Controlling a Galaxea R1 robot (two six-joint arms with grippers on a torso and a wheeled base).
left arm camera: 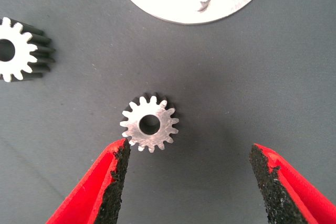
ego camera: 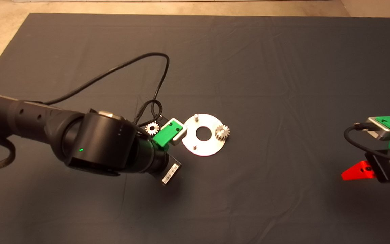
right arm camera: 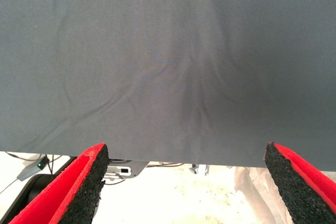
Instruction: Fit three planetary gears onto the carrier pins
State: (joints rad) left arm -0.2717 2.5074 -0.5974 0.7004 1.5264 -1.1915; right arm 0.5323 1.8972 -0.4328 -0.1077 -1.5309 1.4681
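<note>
The shiny round disc [ego camera: 203,145] lies mid-mat. One planetary gear [ego camera: 222,132] sits on its right-hand carrier pin; the other two carrier pins [ego camera: 196,117] [ego camera: 194,147] are bare. My left gripper [left arm camera: 190,153] hovers open just left of the disc, over a second gear [left arm camera: 150,124] lying flat on the mat close to one finger [left arm camera: 113,174]. Its black body [ego camera: 169,132] hides that gear in the head view. A third gear [ego camera: 152,128] [left arm camera: 18,50] lies on the mat beside it, farther from the disc. The disc's edge [left arm camera: 231,3] shows with a pin [left arm camera: 206,1].
My right gripper [right arm camera: 186,153] waits open at the mat's right edge, one red finger [ego camera: 359,171] showing in the head view. A black cable [ego camera: 147,57] loops from the left arm over the mat behind the disc. Bare floor borders the mat [ego camera: 283,84] at the far side.
</note>
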